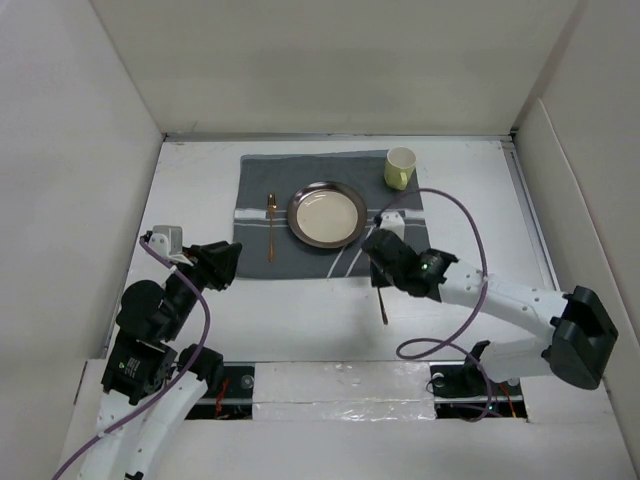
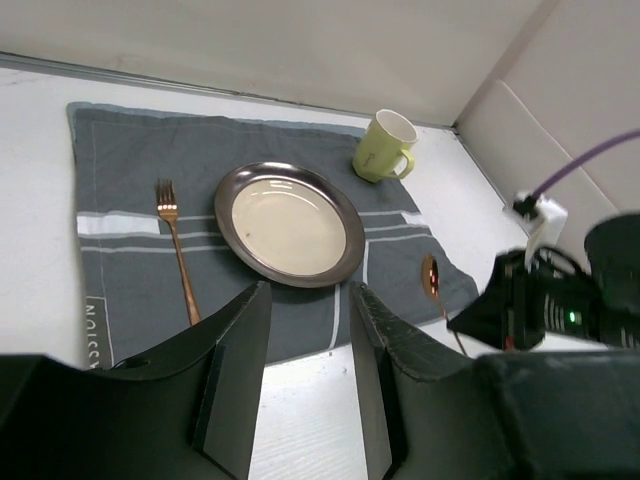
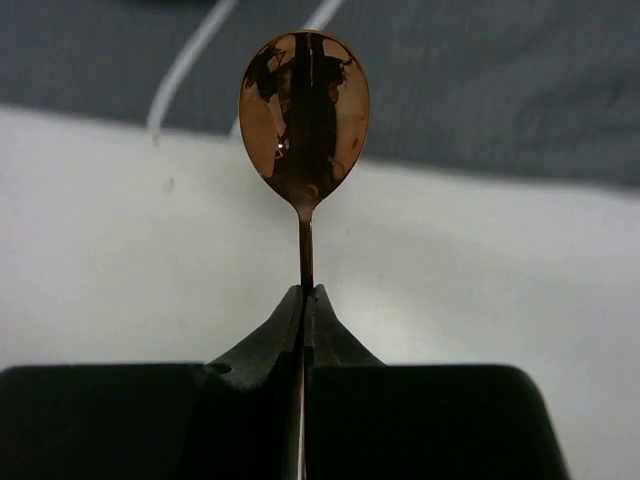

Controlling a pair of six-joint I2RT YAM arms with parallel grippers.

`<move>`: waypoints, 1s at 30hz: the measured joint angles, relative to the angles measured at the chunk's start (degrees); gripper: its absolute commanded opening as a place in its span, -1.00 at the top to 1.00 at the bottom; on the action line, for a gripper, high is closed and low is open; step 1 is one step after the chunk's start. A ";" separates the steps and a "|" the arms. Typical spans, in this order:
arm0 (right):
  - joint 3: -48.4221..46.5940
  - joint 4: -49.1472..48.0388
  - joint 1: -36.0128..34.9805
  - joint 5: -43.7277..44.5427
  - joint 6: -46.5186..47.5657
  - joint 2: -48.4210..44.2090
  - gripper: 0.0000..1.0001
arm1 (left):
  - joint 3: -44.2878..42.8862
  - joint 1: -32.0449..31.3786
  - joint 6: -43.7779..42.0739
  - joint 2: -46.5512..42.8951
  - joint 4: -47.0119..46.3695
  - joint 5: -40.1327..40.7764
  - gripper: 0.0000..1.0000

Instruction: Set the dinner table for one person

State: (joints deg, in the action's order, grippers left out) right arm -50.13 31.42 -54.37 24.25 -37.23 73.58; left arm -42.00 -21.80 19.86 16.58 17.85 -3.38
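The right claw (image 3: 305,295) is pinched tight on the thin handle of a copper-coloured spoon (image 3: 304,115), with no gap between its fingers. In the right wrist view the spoon's bowl points to 12 o'clock and sits over the near edge of the dark grey striped mat (image 1: 262,190). The mirror-bright bowl reflects the claw. From above, the rest of the handle trails out of the claw toward 6 o'clock, over bare white table (image 1: 300,320). I cannot tell whether the spoon touches the surface.

The claw is at about 4 o'clock from the round metal plate (image 1: 326,214), close beside its rim. The plate lies in the middle of the mat. A matching fork (image 1: 271,228) lies on the mat at the plate's 9 o'clock, tines toward 12 o'clock. A pale yellow-green mug (image 1: 399,168) stands upright at the plate's 2 o'clock, on the mat's far corner.

The left claw (image 2: 308,290) is spread open and holds nothing. It hovers off the mat's near corner at about 8 o'clock from the plate, aimed toward the setting.

The table fills the floor of the walled enclosure, and the mat lies on its far half.
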 measured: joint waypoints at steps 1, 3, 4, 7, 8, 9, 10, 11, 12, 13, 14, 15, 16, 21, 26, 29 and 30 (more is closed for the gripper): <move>-1.79 -1.03 2.45 0.00 2.05 0.96 1.00 | 0.00 -0.02 0.02 0.00 0.02 0.44 0.31; -5.01 -3.72 7.04 -0.37 5.81 3.89 1.00 | 0.00 -0.02 0.17 0.00 0.02 1.11 0.29; -6.54 -5.11 9.49 -0.92 7.76 5.77 1.00 | 0.00 -0.02 0.20 0.00 0.04 1.40 0.29; -11.34 -8.11 15.56 -1.99 12.46 12.22 1.00 | 0.02 -0.02 0.22 0.00 0.07 2.25 0.29; -13.00 -9.01 17.40 -2.47 13.84 14.62 1.00 | 0.02 0.00 0.24 0.00 0.07 2.62 0.29; -15.17 -9.57 19.17 -3.06 15.17 17.51 1.00 | 0.04 0.00 0.24 0.02 0.09 3.06 0.29; -16.87 -10.05 20.37 -3.56 16.11 19.76 1.00 | 0.04 0.00 0.24 0.07 0.09 3.39 0.29; -18.80 -10.56 21.55 -4.00 17.05 22.21 1.00 | 0.04 0.00 0.24 0.11 0.09 3.58 0.28; -20.72 -10.88 22.56 -4.59 17.79 24.48 1.00 | 0.04 0.00 0.24 0.17 0.09 3.78 0.28; -22.34 -11.32 23.39 -5.20 18.40 26.53 1.00 | 0.04 0.00 0.26 0.26 0.11 3.96 0.28; -23.87 -11.69 24.11 -5.64 18.84 28.33 1.00 | 0.04 0.00 0.26 0.42 0.15 4.17 0.29; -25.00 -12.09 24.74 -6.16 19.15 29.70 1.00 | 0.04 0.00 0.26 0.57 0.15 4.35 0.29; -26.32 -12.57 25.53 -6.86 19.54 31.41 1.00 | 0.04 -0.02 0.31 0.79 0.22 4.50 0.29; -29.31 -13.84 28.04 -8.66 19.52 36.28 1.00 | 0.04 0.00 0.44 1.75 0.50 5.18 0.28; -30.51 -14.34 30.12 -10.58 19.50 39.87 1.00 | 0.04 0.00 0.59 2.84 0.72 5.40 0.29; -30.62 -14.34 30.99 -11.08 19.43 41.16 1.00 | 0.04 0.00 0.59 3.21 0.92 5.42 0.28; -30.62 -14.34 31.12 -11.28 19.39 41.35 1.00 | 0.04 0.00 0.61 3.23 0.92 5.44 0.28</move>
State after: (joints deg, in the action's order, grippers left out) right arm -80.75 17.08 -23.24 12.97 -17.85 114.93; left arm -41.95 -21.80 20.47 19.81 18.76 2.07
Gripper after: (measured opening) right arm 0.018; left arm 0.357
